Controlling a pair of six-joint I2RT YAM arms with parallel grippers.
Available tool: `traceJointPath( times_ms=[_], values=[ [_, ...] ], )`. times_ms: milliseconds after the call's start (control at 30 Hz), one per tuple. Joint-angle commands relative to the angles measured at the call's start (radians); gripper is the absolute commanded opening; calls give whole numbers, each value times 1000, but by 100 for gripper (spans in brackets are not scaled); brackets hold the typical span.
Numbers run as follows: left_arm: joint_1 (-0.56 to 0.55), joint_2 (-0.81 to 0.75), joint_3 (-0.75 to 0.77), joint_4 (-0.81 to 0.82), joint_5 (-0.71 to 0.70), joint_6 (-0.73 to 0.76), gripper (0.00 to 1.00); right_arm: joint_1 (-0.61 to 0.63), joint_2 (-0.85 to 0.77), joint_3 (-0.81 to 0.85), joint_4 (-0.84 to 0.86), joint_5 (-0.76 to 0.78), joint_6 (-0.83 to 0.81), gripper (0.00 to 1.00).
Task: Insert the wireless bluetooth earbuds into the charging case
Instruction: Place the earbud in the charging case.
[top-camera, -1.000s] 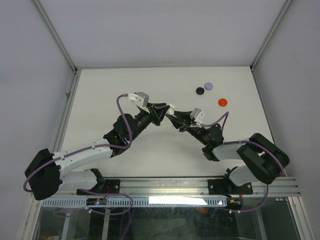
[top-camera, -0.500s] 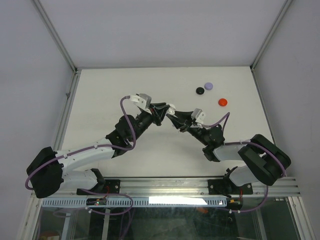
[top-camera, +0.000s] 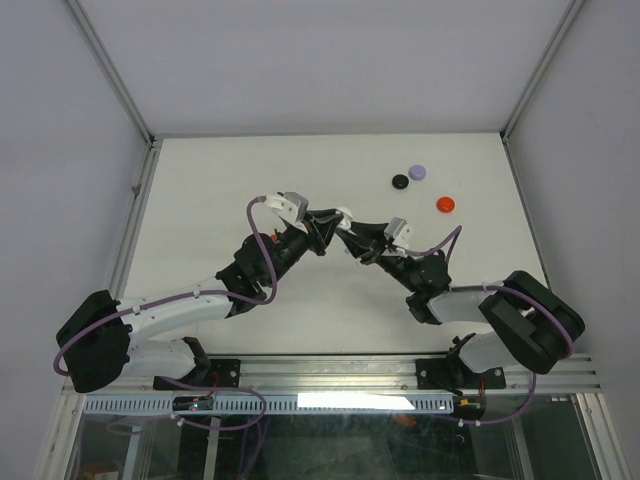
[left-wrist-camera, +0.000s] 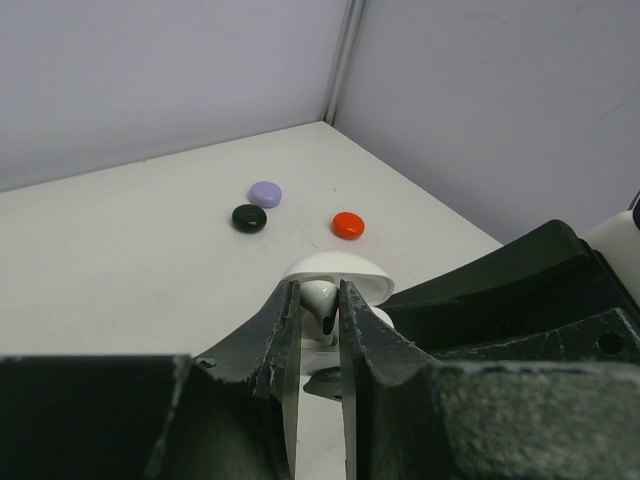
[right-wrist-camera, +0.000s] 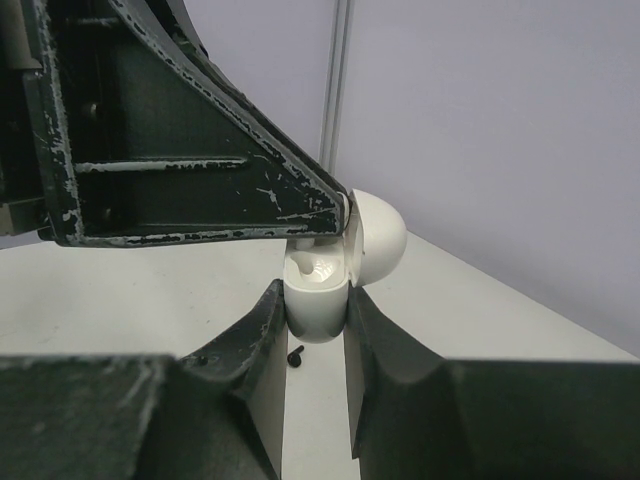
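Found one white earbud (left-wrist-camera: 320, 294) pinched between the closed-in fingers of the left gripper (left-wrist-camera: 319, 312), right at the mouth of the charging case (right-wrist-camera: 318, 305). Noted case white, lid hinged open, body clamped upright between the jaws of the right gripper (right-wrist-camera: 317, 322). Located both grippers tip to tip over the middle of the table (top-camera: 200, 200). Logged purple disc (top-camera: 418, 172), black disc (top-camera: 401, 181) and red disc (top-camera: 445, 204) lying on the far right, well apart from the grippers.

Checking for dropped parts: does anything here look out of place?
A tiny black piece seems to lie loose on the white table under the open white charging case held by the right gripper; too small to identify. Nothing else stands out.
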Motion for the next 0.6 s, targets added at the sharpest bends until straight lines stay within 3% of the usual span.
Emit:
traceJointPath(
  times_ms=[0,567],
  values=[
    [-15,-6,-10,20,11,24,8,6,-29,4,130,25,-19,0],
    [-23,-35,-12,-53,14,1,31,6,-31,-1,130,53,-28,0]
  ],
)
